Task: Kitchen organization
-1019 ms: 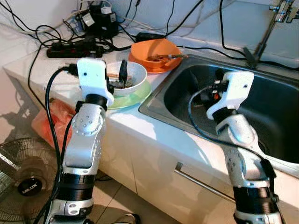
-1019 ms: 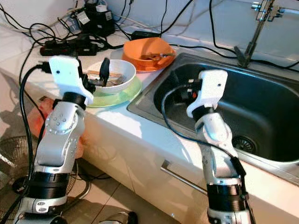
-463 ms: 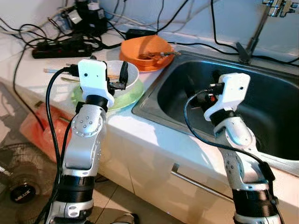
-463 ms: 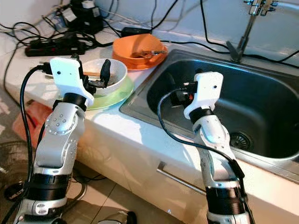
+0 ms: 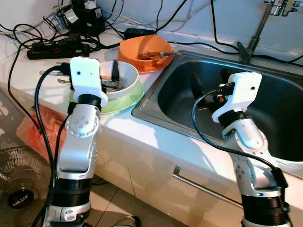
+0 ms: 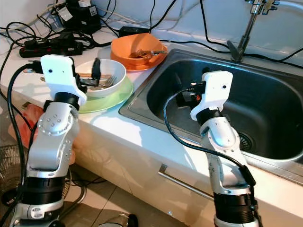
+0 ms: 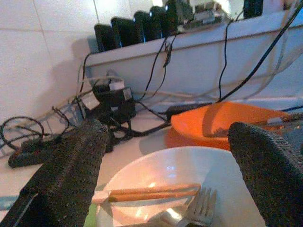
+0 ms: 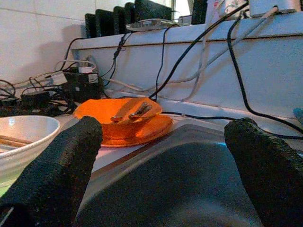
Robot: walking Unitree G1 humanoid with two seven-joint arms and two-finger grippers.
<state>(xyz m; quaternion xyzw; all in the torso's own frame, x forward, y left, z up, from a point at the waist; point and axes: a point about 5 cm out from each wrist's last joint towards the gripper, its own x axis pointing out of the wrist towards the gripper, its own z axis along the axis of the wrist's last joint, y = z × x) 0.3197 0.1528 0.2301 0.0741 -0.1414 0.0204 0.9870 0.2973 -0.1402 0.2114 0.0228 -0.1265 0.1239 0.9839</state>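
Sink (image 5: 265, 101): deep steel basin, bare, plenty of room inside; rim flush with the counter (image 5: 142, 135), so only a low lip to clear when carrying anything across. Tap (image 5: 258, 28) at the back, well clear.

Counter: narrow strip between sink and front edge; back half cluttered with cables and a power strip (image 5: 59, 47), so little spare room there.

Green plate (image 5: 128, 98): under the white bowl, just beside the sink rim. Probably thin and light; likely to slide if the bowl gets nudged.

White bowl (image 5: 127, 75): on the green plate, holding a fork (image 7: 199, 208) and chopsticks (image 7: 151, 193). Looks ceramic: stiff, smooth, breakable, moderately heavy. Best hold judged to be a pinch across the rim, away from the utensils, kept level or the loose pieces shift.

Orange bowl (image 5: 147, 49): behind it, on an orange plate, utensils inside, beside the sink's back corner.

Left gripper (image 5: 115, 78): fingers (image 7: 71, 165) spread wide, hovering at the white bowl's rim, gripping nothing.

Right gripper (image 5: 196, 87): over the sink, fingers (image 8: 61, 161) spread apart, empty.
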